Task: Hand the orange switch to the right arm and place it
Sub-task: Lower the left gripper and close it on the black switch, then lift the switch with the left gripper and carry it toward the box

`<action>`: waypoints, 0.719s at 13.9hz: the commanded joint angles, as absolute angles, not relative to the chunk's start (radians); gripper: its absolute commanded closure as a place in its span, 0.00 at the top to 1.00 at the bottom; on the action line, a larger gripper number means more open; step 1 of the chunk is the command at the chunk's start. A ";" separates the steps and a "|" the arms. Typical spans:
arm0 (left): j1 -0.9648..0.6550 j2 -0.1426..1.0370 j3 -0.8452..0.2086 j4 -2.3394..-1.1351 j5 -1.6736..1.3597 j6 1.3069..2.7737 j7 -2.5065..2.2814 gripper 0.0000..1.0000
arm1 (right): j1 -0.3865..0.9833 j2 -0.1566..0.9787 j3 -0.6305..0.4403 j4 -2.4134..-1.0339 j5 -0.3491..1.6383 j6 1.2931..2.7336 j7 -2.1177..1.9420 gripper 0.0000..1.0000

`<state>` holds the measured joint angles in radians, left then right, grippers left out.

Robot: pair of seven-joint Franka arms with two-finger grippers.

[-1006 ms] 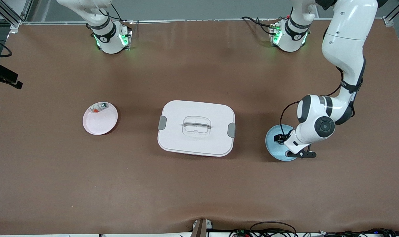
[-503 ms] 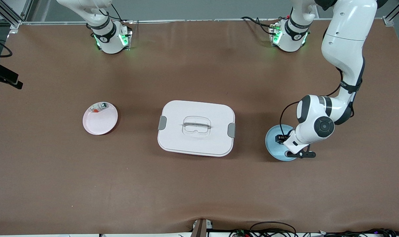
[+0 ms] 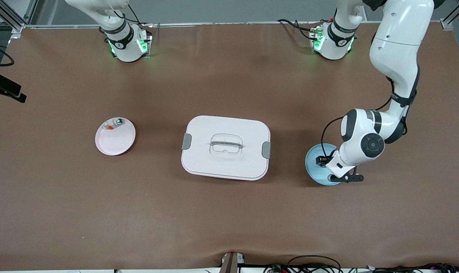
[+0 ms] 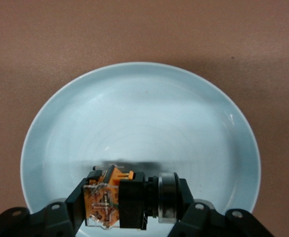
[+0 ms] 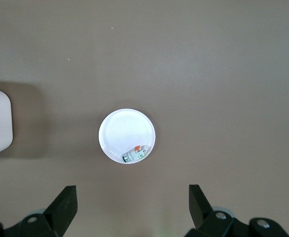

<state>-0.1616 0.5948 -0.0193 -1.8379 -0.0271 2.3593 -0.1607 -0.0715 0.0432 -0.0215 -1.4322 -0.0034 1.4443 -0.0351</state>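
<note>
My left gripper (image 3: 321,160) is low over the pale blue plate (image 3: 313,171) at the left arm's end of the table. In the left wrist view the left gripper (image 4: 131,200) is shut on the orange switch (image 4: 102,205), with its tan-orange block at one finger and its black barrel and silver ring at the other, just above the blue plate (image 4: 144,108). My right gripper (image 5: 133,200) is open and empty, high over the table beside the pink plate (image 5: 122,129). Its fingers show at the left edge of the front view; the right arm's base (image 3: 125,43) shows there too.
A white lidded box (image 3: 225,148) with grey clips stands mid-table between the two plates. The pink plate (image 3: 115,139) toward the right arm's end holds a small white piece with orange and green bits (image 3: 113,123). Cables lie along the table edge nearest the camera.
The left arm's wrist has shifted very slightly over the blue plate, with the switch now in its grip. The right arm has not moved.
</note>
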 commanded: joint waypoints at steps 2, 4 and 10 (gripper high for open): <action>-0.156 0.447 -0.020 -1.841 -0.028 2.173 -0.173 0.31 | -0.084 0.029 -0.009 -1.456 -0.020 1.448 -0.048 1.00; -0.155 0.388 -0.018 -1.821 -0.078 2.055 -0.172 0.31 | -0.090 0.029 -0.011 -1.469 -0.020 1.456 -0.041 1.00; -0.156 0.229 -0.018 -1.698 -0.262 1.693 -0.228 0.31 | -0.100 0.048 -0.012 -1.480 -0.014 1.492 -0.040 1.00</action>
